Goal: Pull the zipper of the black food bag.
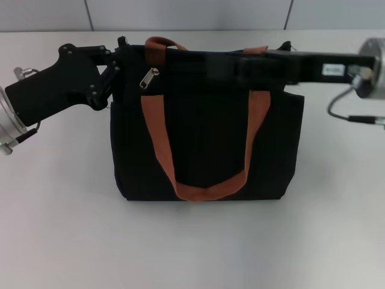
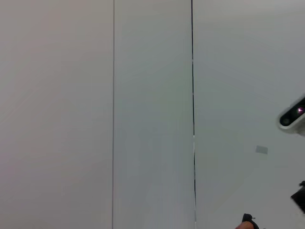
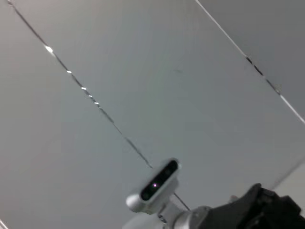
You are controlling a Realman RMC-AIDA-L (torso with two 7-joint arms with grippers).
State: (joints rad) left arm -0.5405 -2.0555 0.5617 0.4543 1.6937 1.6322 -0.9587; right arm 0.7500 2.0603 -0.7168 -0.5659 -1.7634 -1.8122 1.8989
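Beside left gripper (image 1: 120,60) jaws, zipper (image 1: 148,78) hanging

A pale table (image 1: 60,241) carries the black food bag (image 1: 204,144), which stands upright on it

The black food bag (image 1: 204,126) stands upright at the centre of the surface (image 1: 192,247) and blocks the middle. Open surface lies in front of the bag and on both sides of it. The left pincer (image 1: 120,60) crowds the bag's upper left corner, just beside the zipper (image 1: 148,78). The right arm (image 1: 301,65) lies along the bag's top edge, covering the zip line there. An orange-brown handle (image 1: 204,150) hangs down the front face.
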